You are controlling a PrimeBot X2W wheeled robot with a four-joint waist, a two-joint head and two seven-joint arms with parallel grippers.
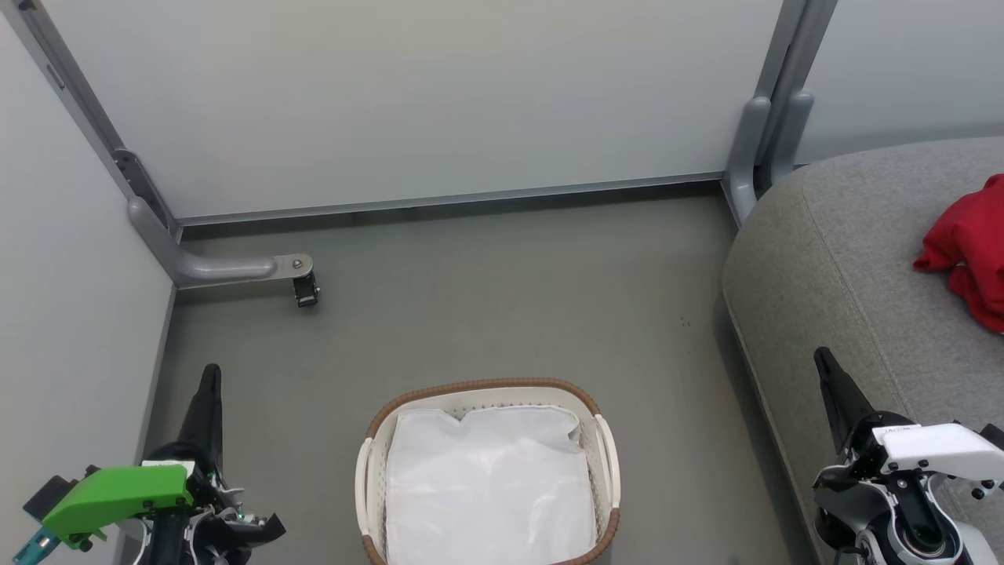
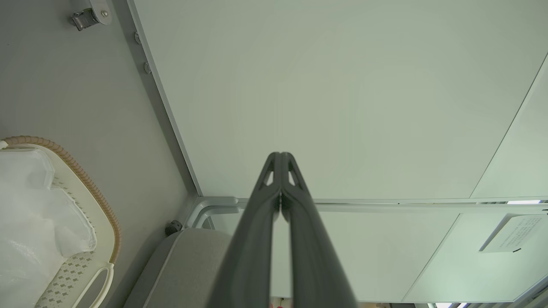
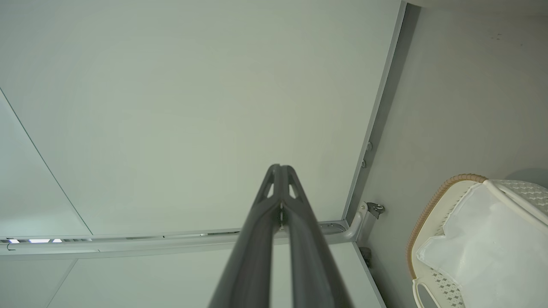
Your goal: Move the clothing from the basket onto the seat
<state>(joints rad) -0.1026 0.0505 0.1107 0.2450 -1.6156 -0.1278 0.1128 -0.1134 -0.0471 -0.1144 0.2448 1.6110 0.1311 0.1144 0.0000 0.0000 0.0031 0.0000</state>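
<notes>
The basket stands on the floor at the bottom middle of the head view, and inside it I see just its white cloth liner. Red clothing lies bunched on the grey seat at the right edge. My left gripper is at the lower left, shut with nothing in it, its tips touching in the left wrist view. At the lower right my right gripper is beside the seat's front edge, likewise shut and empty. The basket also appears in both wrist views.
Pale partition walls enclose the grey floor on the far side and the left. A grey bracket with a small castor juts out from the left corner. A grey post stands by the seat's far corner.
</notes>
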